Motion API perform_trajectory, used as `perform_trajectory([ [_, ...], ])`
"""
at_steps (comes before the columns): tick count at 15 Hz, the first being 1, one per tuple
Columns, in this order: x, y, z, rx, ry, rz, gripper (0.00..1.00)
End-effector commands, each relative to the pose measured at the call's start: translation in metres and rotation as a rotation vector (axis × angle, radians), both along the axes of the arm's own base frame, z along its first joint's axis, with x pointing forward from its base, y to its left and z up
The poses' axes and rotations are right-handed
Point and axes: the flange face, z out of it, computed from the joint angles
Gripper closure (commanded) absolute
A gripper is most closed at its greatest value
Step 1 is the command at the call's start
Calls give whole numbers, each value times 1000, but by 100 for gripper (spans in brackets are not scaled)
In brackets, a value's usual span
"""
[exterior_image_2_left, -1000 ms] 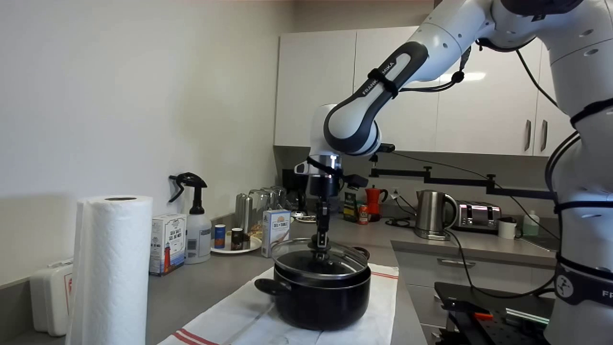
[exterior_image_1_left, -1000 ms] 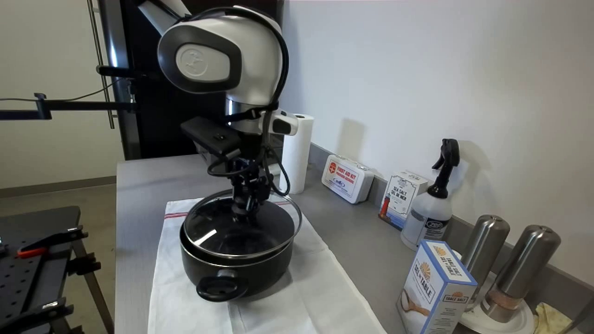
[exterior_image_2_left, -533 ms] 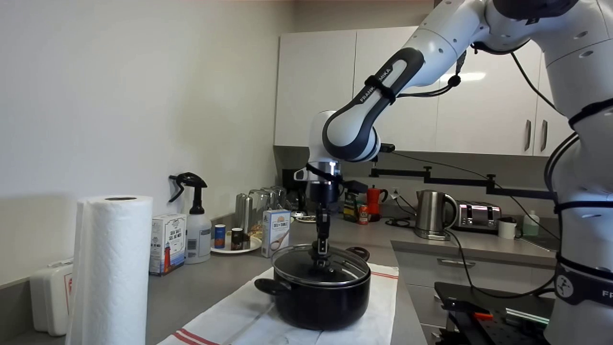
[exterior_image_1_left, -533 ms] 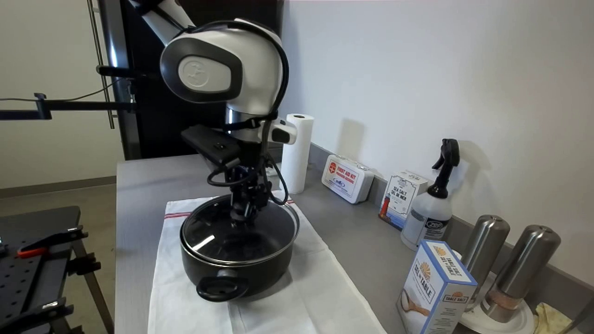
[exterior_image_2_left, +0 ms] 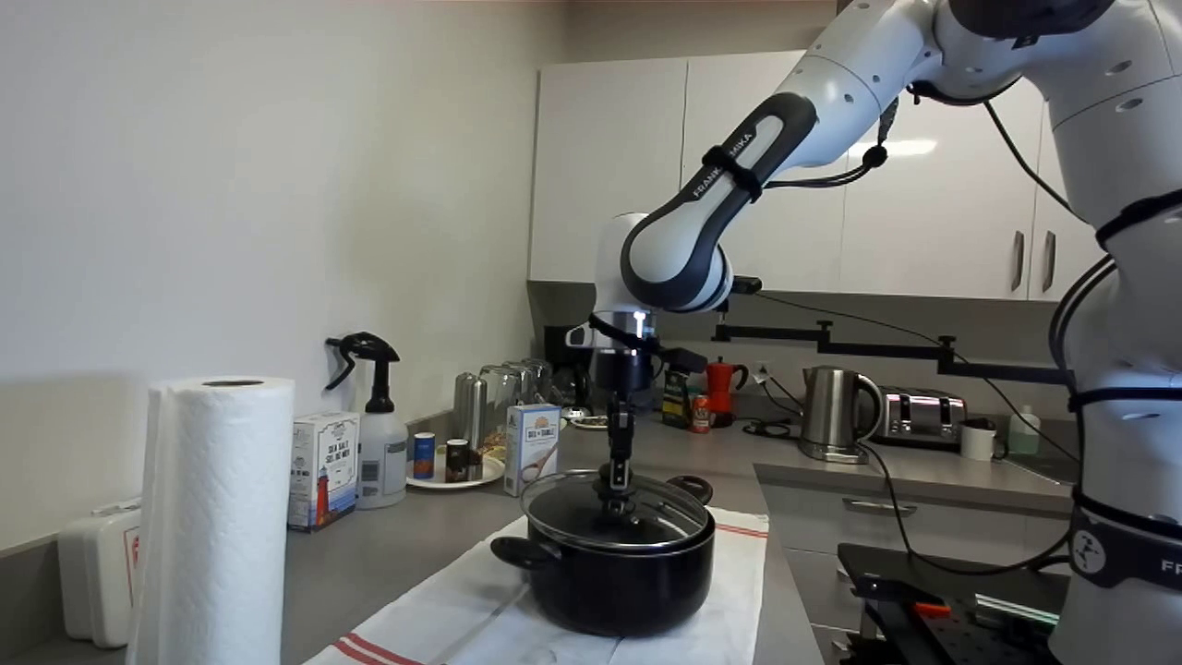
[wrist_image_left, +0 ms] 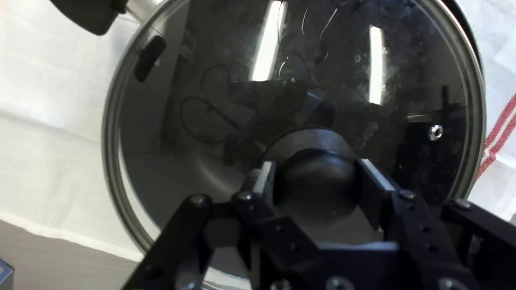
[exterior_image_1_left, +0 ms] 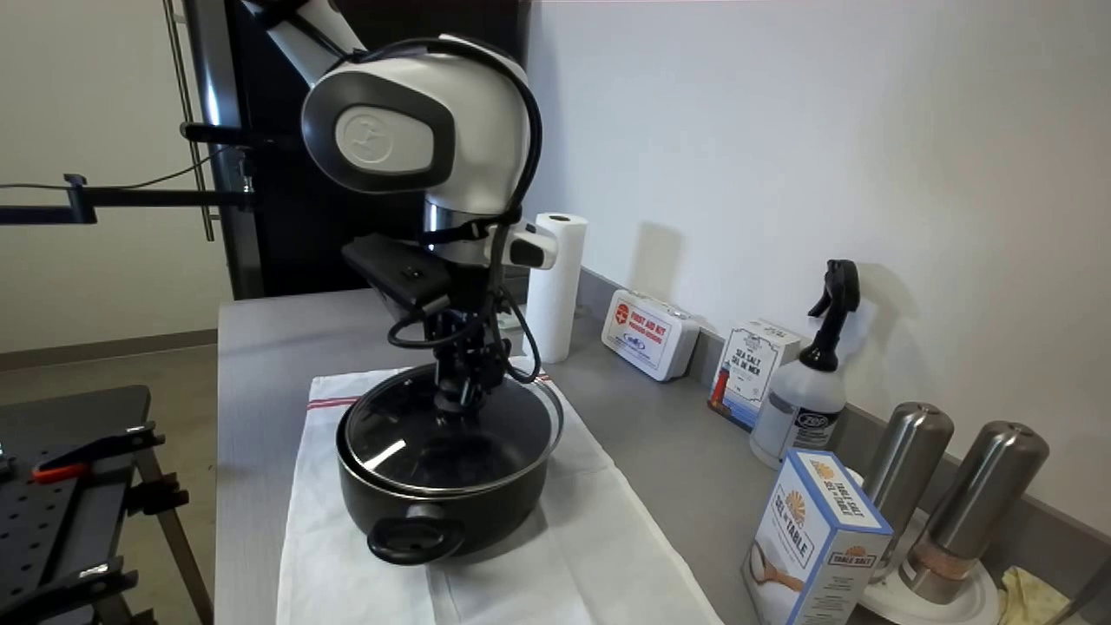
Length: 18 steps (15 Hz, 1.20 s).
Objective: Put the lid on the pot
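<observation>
The black pot (exterior_image_1_left: 473,521) stands on a white towel; it also shows in an exterior view (exterior_image_2_left: 619,591). The glass lid (exterior_image_1_left: 460,451) lies at the pot's rim, slightly off centre toward the wall side, in both exterior views (exterior_image_2_left: 572,517). A strip of pot rim shows past the lid on the side away from the wall. Whether the lid rests fully on the rim I cannot tell. My gripper (wrist_image_left: 315,177) has its fingers on both sides of the lid's black knob (wrist_image_left: 316,197) and is shut on it. The lid (wrist_image_left: 225,104) hides the pot's inside.
The white towel (exterior_image_1_left: 590,538) lies under the pot. A table salt box (exterior_image_1_left: 811,538), spray bottle (exterior_image_1_left: 794,408), sea salt box (exterior_image_1_left: 751,369), first aid kit (exterior_image_1_left: 647,334) and paper towel roll (exterior_image_2_left: 217,517) stand along the wall. The counter's open edge (exterior_image_1_left: 217,451) is opposite the wall.
The gripper and lid have come down from above the pot to its rim. In the last half second the lid has shifted slightly toward the wall. The pot has not moved.
</observation>
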Motion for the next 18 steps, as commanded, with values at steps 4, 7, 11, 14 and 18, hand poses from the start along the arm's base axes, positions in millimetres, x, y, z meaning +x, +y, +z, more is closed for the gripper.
perform_trajectory([
  [4, -13, 5, 7, -3, -36, -8, 74],
  [7, -21, 6, 9, -7, -58, -10, 74],
  [11, -30, 8, 10, -13, -77, -10, 74],
  [14, -32, 10, 12, -19, -84, -8, 74],
  [18, -28, 11, 15, -29, -76, -3, 74],
])
